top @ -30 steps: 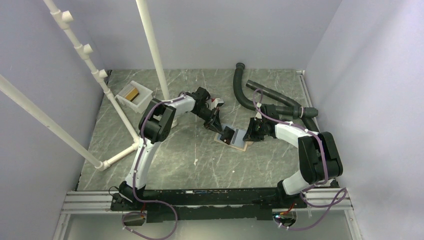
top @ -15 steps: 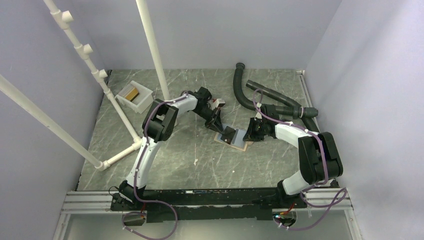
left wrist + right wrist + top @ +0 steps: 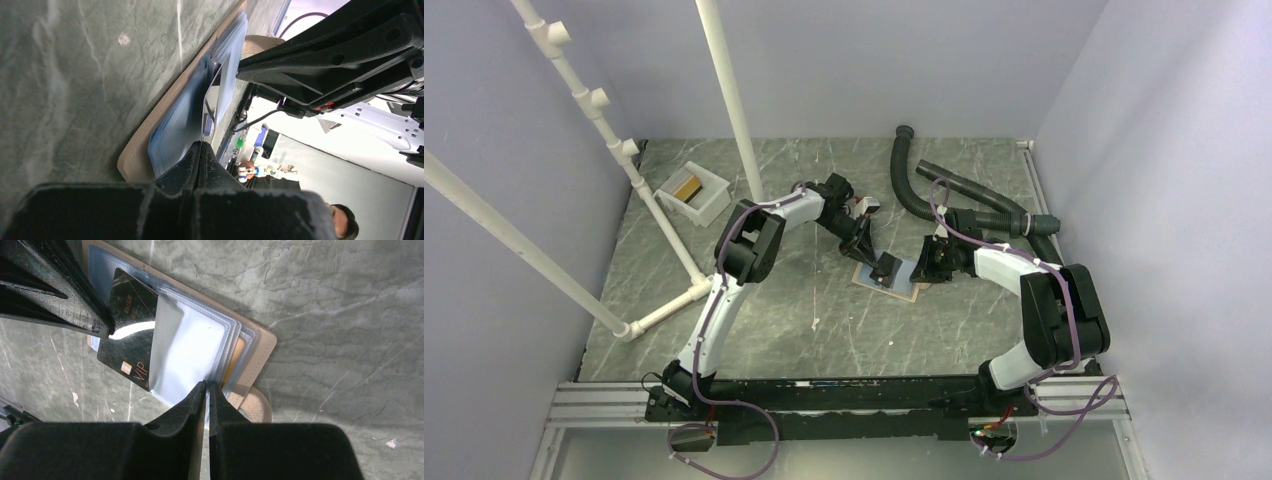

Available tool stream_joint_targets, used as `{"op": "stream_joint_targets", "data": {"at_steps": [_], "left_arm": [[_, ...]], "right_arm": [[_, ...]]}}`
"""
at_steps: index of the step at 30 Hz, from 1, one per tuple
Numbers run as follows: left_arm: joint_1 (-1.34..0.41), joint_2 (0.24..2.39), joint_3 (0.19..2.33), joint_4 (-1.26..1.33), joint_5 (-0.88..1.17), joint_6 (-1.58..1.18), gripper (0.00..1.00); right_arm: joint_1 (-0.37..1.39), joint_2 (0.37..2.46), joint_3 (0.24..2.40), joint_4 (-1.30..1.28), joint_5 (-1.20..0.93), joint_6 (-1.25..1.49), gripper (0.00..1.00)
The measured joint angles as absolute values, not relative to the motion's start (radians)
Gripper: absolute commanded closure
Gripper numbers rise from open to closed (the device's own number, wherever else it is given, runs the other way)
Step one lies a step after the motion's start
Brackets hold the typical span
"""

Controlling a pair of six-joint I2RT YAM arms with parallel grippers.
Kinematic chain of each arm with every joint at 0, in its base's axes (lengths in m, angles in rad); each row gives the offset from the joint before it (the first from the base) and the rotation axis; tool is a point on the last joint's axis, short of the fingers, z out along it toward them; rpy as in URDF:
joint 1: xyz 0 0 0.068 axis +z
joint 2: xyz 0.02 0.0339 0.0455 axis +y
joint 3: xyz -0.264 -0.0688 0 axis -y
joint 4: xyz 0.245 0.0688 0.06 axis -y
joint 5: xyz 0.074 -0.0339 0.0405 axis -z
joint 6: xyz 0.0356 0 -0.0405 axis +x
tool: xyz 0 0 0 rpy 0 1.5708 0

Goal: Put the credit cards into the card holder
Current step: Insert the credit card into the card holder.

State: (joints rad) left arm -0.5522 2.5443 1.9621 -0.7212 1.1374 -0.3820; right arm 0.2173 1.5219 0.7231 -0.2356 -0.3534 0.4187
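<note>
**Right wrist view: dark card (image 3: 125,337) partly inside the open card holder (image 3: 261,346)**

The dark card, with "VIP" printed near one corner, lies slanted over the left half of the card holder. One long side of it is already under a clear sleeve (image 3: 187,355), and the rest is uncovered. The card holder lies open and flat on the green marbled table (image 3: 325,300), near the middle of it in the top external view. Its tan rim frames a stack of clear pockets, and its round snap tab (image 3: 257,409) shows at the lower edge. An orange-tan patch is seen through the pockets near the rim; I cannot tell if it is a card.

The left gripper (image 3: 104,331) comes from the upper left and its tip meets the uncovered edge of the dark card. In the left wrist view its fingers are pressed together on the thin card, so it holds the dark card. The right gripper (image 3: 207,386) has only a narrow slit between its fingers and nips the free edge of the clear sleeve, on the side opposite to the card.

Further out, in the top external view, a white tray (image 3: 709,180) stands at the far left, well apart, with a golden-brown card (image 3: 688,187) in it. Black hoses (image 3: 919,190) lie at the far right, and white pipes (image 3: 729,100) rise on the left.
</note>
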Motion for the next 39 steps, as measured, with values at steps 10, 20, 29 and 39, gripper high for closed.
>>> {"op": "stream_joint_targets", "data": {"at_steps": [10, 20, 29, 39], "left_arm": [[-0.564, 2.540, 1.907, -0.619, 1.131, -0.446, 1.00], [-0.575, 2.480, 1.878, -0.598, 1.003, -0.453, 1.00], [-0.578, 2.463, 1.875, -0.569, 0.952, -0.474, 1.00], [-0.577, 2.404, 1.706, -0.316, 0.982, -0.627, 0.83]], "right_arm": [[0.215, 1.522, 0.722, -0.234, -0.361, 0.419, 0.91], [0.212, 1.522, 0.719, -0.226, -0.369, 0.418, 0.91], [0.212, 1.522, 0.717, -0.222, -0.373, 0.418, 0.91], [0.212, 1.522, 0.717, -0.220, -0.376, 0.418, 0.90]]}}
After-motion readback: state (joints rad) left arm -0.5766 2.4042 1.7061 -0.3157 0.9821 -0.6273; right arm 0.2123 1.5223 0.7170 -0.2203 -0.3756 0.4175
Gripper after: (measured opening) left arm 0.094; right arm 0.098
